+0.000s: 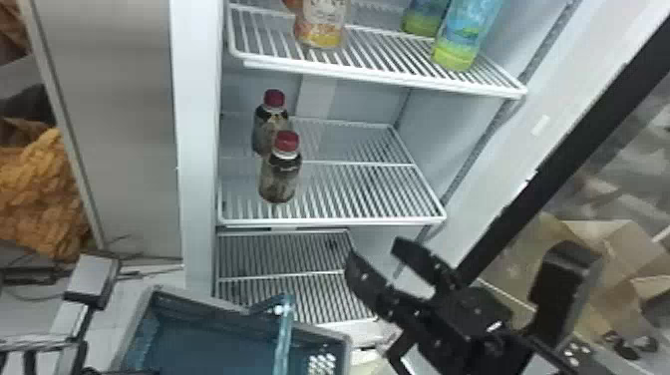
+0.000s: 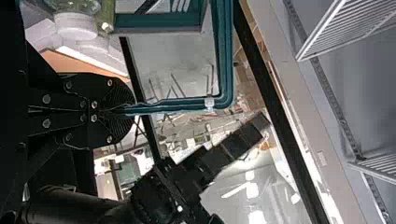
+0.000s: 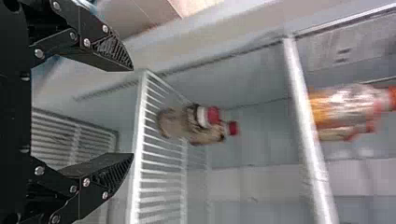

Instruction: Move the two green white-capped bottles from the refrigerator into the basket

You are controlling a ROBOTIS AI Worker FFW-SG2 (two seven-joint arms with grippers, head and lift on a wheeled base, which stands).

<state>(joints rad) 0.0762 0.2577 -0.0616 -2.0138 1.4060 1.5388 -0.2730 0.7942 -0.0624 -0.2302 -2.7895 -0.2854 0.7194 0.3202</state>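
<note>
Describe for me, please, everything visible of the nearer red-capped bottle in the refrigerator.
The nearer red-capped bottle has a dark red cap, a white ring beneath, a dark shoulder and a murky grey-brown body, seemingly clear plastic or glass. Closed and upright, it stands left of centre on a white wire shelf, before the farther red-capped bottle. Whether they touch, I cannot tell; nothing grips it.

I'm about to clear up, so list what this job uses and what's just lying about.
For the job:
- two green bottles, upper shelf
- fridge
- basket
- left pincer, shut on basket handle
- right pincer, open

Just there:
- two red-capped bottles
- orange bottle
- cardboard
</note>
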